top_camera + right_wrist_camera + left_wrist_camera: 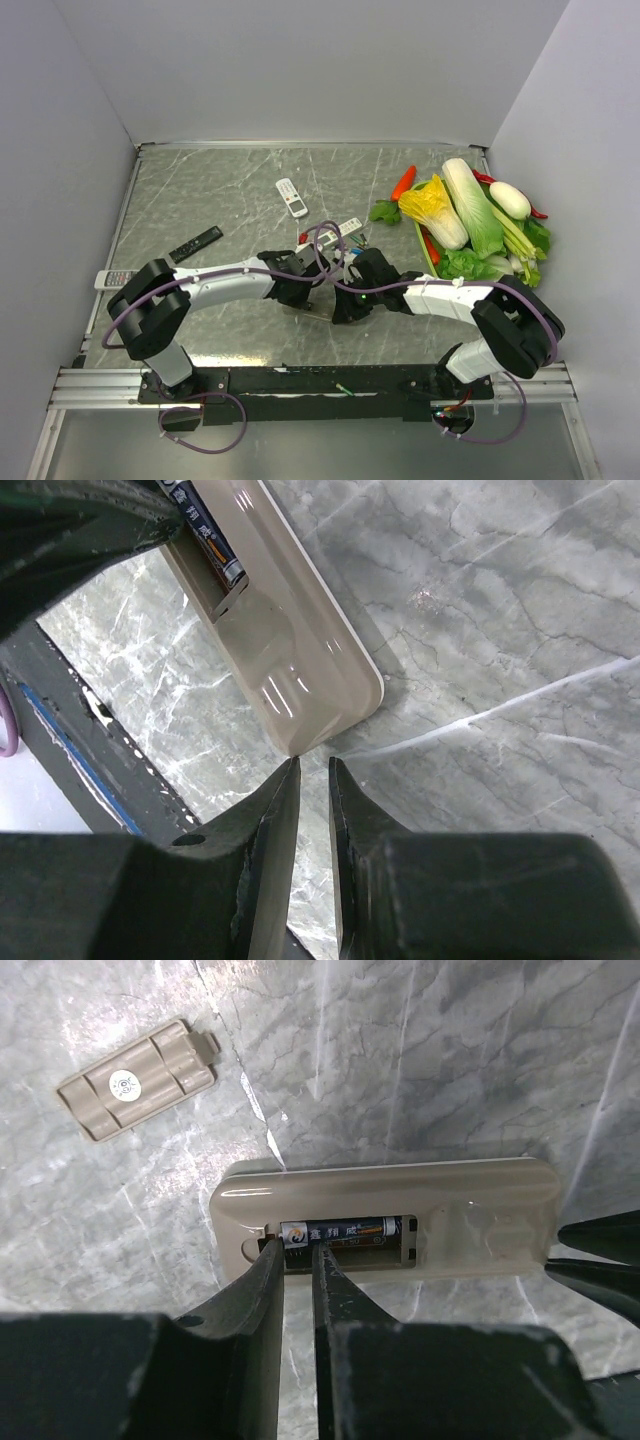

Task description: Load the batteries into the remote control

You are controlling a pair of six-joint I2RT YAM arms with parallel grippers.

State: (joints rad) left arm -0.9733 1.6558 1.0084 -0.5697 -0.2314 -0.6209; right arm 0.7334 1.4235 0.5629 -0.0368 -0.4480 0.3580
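The remote control (400, 1200) lies back up on the marble table, its bay open. One dark blue battery (345, 1230) sits in the bay's far slot. My left gripper (295, 1252) is nearly shut and empty, with its tips at the bay's left end by the battery. My right gripper (313, 765) is nearly shut and empty, one tip touching the remote's (290, 650) rounded end corner. The battery also shows in the right wrist view (215, 545). In the top view both grippers, left (303, 290) and right (345, 300), meet over the remote. I can make out what look like a few loose batteries beyond the remote.
The beige bay cover (135, 1080) lies loose beyond the remote. A small white remote (292, 198), a black remote (195, 244), a grey one (115, 279) and another (342, 230) lie around. Vegetables (470, 215) and a carrot (403, 182) fill the right side.
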